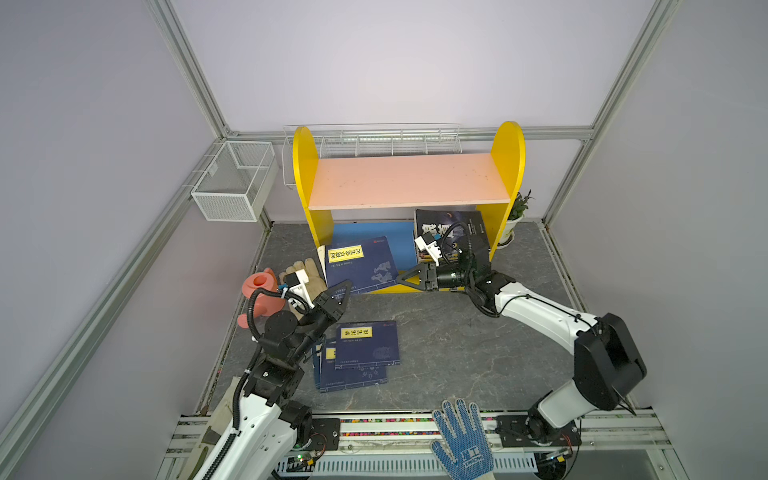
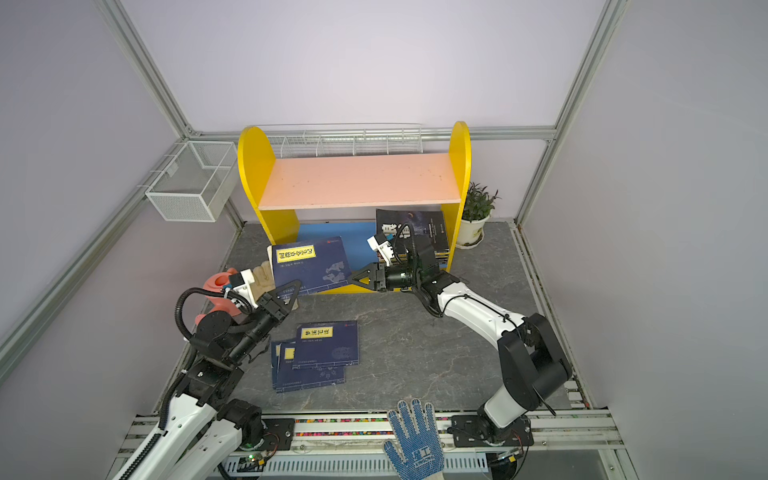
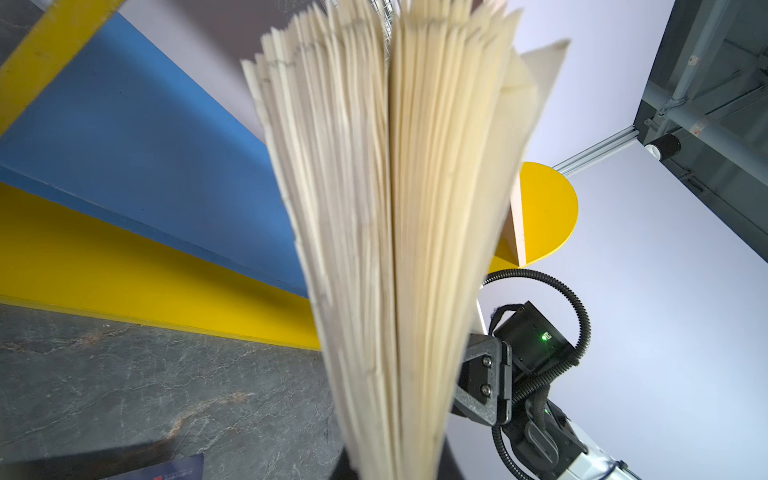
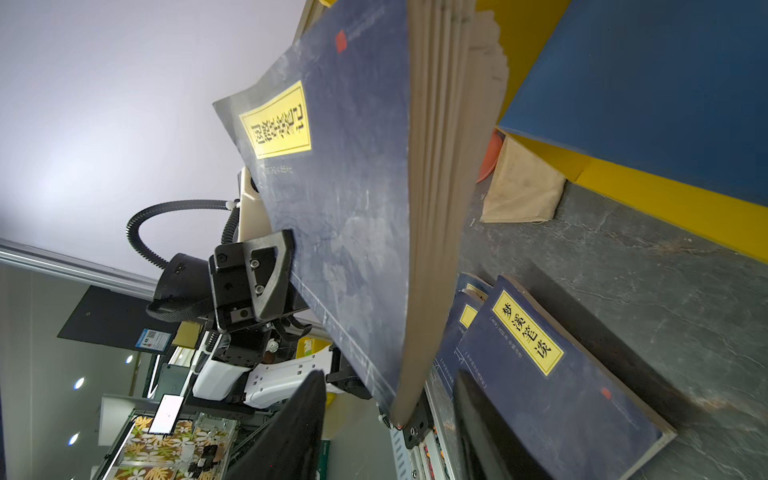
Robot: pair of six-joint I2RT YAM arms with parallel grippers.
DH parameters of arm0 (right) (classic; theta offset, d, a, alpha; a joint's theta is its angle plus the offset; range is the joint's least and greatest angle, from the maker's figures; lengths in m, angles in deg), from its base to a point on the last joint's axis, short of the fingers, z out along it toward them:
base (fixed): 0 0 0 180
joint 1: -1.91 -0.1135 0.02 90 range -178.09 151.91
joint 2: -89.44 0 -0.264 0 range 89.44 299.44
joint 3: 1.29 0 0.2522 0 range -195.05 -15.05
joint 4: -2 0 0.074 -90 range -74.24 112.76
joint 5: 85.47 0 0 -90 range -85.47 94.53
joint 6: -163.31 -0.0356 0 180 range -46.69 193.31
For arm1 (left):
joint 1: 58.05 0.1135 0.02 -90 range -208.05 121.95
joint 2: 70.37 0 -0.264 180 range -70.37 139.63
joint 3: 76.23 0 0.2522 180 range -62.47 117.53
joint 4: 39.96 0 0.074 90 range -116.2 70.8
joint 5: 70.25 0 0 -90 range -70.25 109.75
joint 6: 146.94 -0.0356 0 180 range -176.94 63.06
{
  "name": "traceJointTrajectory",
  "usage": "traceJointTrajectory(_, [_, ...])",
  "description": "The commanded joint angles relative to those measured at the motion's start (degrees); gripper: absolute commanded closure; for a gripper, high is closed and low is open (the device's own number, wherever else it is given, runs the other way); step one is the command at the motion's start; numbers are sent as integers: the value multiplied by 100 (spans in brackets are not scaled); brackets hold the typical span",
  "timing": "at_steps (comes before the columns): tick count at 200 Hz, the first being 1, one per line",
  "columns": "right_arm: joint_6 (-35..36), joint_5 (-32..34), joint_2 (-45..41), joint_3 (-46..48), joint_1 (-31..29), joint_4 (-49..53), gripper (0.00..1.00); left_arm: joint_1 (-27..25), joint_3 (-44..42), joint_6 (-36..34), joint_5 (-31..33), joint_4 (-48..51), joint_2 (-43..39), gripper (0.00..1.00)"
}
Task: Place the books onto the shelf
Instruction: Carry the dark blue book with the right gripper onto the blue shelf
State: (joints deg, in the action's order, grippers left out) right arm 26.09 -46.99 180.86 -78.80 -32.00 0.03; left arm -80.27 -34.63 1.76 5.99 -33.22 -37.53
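Observation:
A navy book with a yellow title label [image 1: 360, 262] hangs tilted in front of the shelf's blue lower board [image 1: 376, 232]. My left gripper [image 1: 341, 287] is shut on its near left corner, and its cream pages [image 3: 395, 208] fan out in the left wrist view. My right gripper [image 4: 390, 415] stands open at the book's right corner, which sits between the fingers without contact. Dark books [image 1: 451, 232] lie stacked at the right end of the lower board. More navy books [image 1: 366, 344] lie overlapped on the table. The pink upper board [image 1: 409, 178] is bare.
A white mesh basket [image 1: 235, 180] hangs at the left wall and a white wire rack [image 1: 374, 141] stands behind the shelf. A pink watering can [image 1: 262, 295] and a tan glove [image 1: 307, 272] lie by my left arm. Also in view: a potted plant [image 1: 517, 216] and a blue dotted glove [image 1: 461, 440].

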Motion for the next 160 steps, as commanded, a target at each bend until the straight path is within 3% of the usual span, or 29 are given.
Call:
traceJointTrajectory(1, [-103, -312, 203, -229, -83, -204, 51, 16, -14, 133, -38, -544, -67, 100])
traceJointTrajectory(15, [-150, -313, 271, -309, -90, -252, 56, 16, -31, 157, -53, -546, -84, 100])
traceJointTrajectory(48, [-568, -226, 285, -267, -102, -998, 85, 16, -33, 85, -57, -253, -102, 100])
traceJointTrajectory(72, [-649, -130, 224, -213, -107, -1187, 92, 16, -15, -54, 93, 168, -85, 100])
traceJointTrajectory(88, [-631, 3, 170, -171, -107, -1187, 94, 11, 3, -99, 290, 431, -91, 77])
traceJointTrajectory(113, [-605, 333, 36, -82, -81, -1161, 93, 13, 68, -221, 609, 798, -133, 33])
traceJointTrajectory(136, [-575, 834, -165, 54, 21, -1087, 93, 9, 142, -253, 1128, 1376, -252, 19])
traceJointTrajectory(160, [-246, 1588, -409, 80, 78, -491, 94, 11, 332, 28, 2378, 2886, -436, 17])
